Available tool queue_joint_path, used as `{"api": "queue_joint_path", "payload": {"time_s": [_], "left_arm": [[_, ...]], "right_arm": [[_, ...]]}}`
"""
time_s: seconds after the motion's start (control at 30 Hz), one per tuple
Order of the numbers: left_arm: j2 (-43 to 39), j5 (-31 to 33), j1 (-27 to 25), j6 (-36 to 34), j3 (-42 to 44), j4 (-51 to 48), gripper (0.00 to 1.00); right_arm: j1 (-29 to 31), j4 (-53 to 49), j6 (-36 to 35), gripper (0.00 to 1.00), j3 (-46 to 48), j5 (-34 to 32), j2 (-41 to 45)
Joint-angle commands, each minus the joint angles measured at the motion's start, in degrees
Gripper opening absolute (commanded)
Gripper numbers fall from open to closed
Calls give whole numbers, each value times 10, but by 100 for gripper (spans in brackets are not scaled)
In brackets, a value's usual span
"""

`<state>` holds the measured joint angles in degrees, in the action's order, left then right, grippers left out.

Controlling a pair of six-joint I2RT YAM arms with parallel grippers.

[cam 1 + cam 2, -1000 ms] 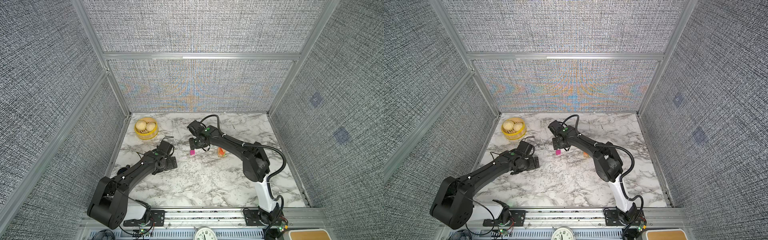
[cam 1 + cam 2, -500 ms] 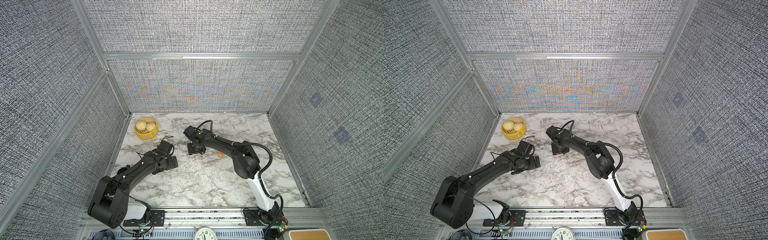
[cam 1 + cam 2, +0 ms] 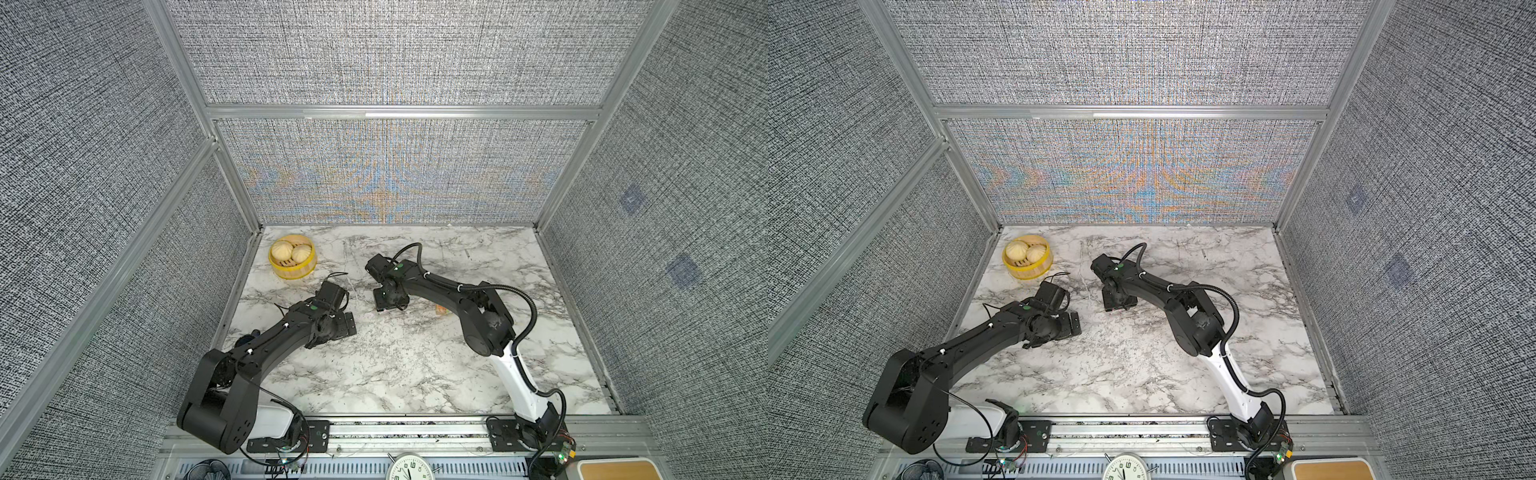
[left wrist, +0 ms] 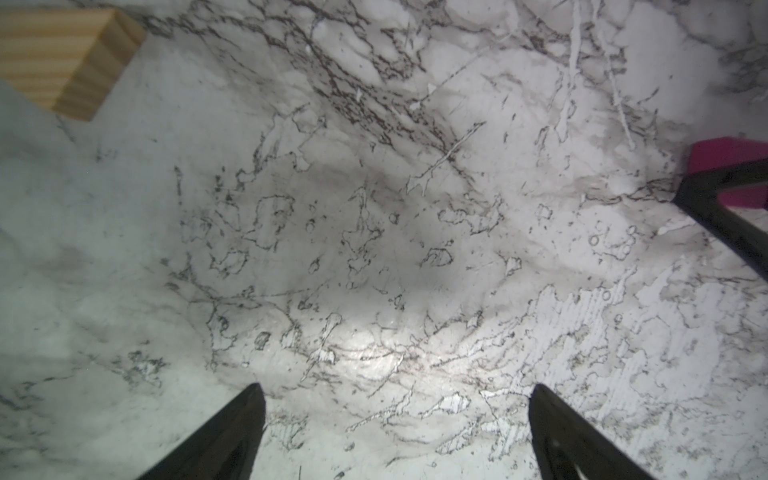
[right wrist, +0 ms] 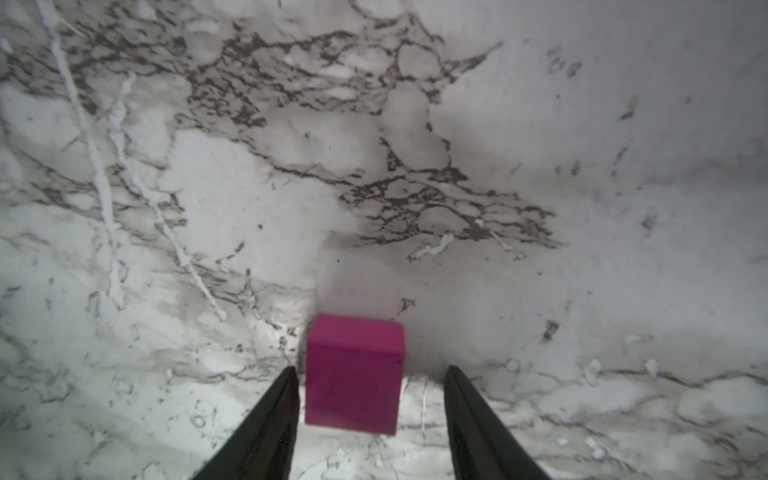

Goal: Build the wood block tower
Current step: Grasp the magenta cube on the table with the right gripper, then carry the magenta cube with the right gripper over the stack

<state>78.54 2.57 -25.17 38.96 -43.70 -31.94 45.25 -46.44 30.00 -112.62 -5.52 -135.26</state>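
A magenta cube [image 5: 355,374] rests on the marble between the fingers of my right gripper [image 5: 372,369]. The gripper is open, one finger is almost at the cube's side and the other stands a gap away. From above, the right gripper [image 3: 386,305] points down mid-table and hides the cube. The left wrist view shows the cube [image 4: 727,156] behind a right finger. My left gripper [image 4: 397,386] is open over bare marble, with a tan wood block [image 4: 62,62] off to one side. An orange block [image 3: 440,309] lies by the right arm. The tower is out of view.
A yellow steamer [image 3: 292,262] with two buns stands at the back left of the marble table [image 3: 395,374]. The left gripper [image 3: 347,324] sits low, just left of the right one. Fabric walls close in three sides.
My right gripper has moved down until its fingers straddle the magenta cube, which the top views no longer show. Its elbow has folded. The left arm has stayed still.
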Motion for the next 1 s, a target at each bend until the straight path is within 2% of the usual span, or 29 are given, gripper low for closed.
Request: {"api": "queue_joint_path", "payload": {"time_s": [0.0,0.6,0.97], "left_arm": [[-3,-5,1,-6,0,5,99],[-11,-12,1,-21,-5,-7,100],[-18,-29,-11,-38,-63,-30,99]], "right_arm": [[1,-13,1,54,-11,-5,-11],[7,-35,-18,26,-23,-23,5],[-8,-56,-62,25,5,-13,99]]}}
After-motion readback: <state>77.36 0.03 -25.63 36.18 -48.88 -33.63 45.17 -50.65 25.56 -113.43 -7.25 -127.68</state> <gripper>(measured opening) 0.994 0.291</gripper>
